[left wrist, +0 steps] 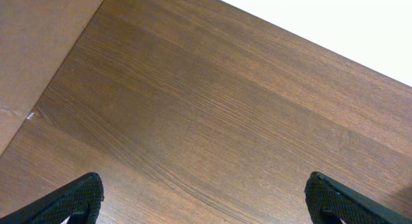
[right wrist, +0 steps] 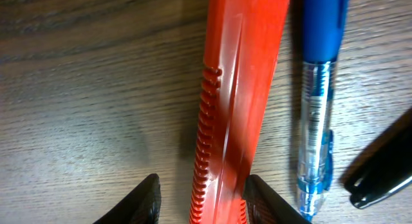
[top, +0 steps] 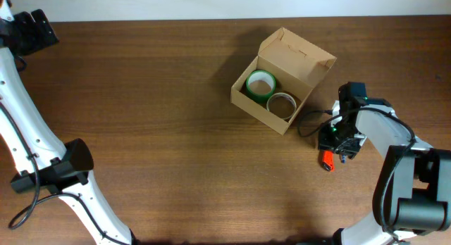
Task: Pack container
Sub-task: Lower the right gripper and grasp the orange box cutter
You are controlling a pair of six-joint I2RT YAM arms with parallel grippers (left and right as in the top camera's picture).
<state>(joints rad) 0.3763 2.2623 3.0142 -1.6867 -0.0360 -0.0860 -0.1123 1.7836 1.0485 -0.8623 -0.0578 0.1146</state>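
The container [top: 257,110] is a tan cardboard box at the centre right of the table, its flap lid [top: 301,53] standing open. Inside lie a green tape roll [top: 260,85] and a pale tape roll [top: 281,104]. My right gripper [top: 337,143] is low over the table to the right of the box. In the right wrist view its fingers [right wrist: 203,188] are open and straddle a red ridged utility knife [right wrist: 238,89]; the right finger touches it and the left finger stands apart. The knife's end shows overhead [top: 326,159]. My left gripper [left wrist: 205,198] is open and empty over bare wood.
A blue pen [right wrist: 318,89] lies right beside the knife, and a black pen-like object [right wrist: 383,166] lies further right. The left arm [top: 32,30] is at the table's far left corner. A tan surface [left wrist: 32,50] borders the wood in the left wrist view.
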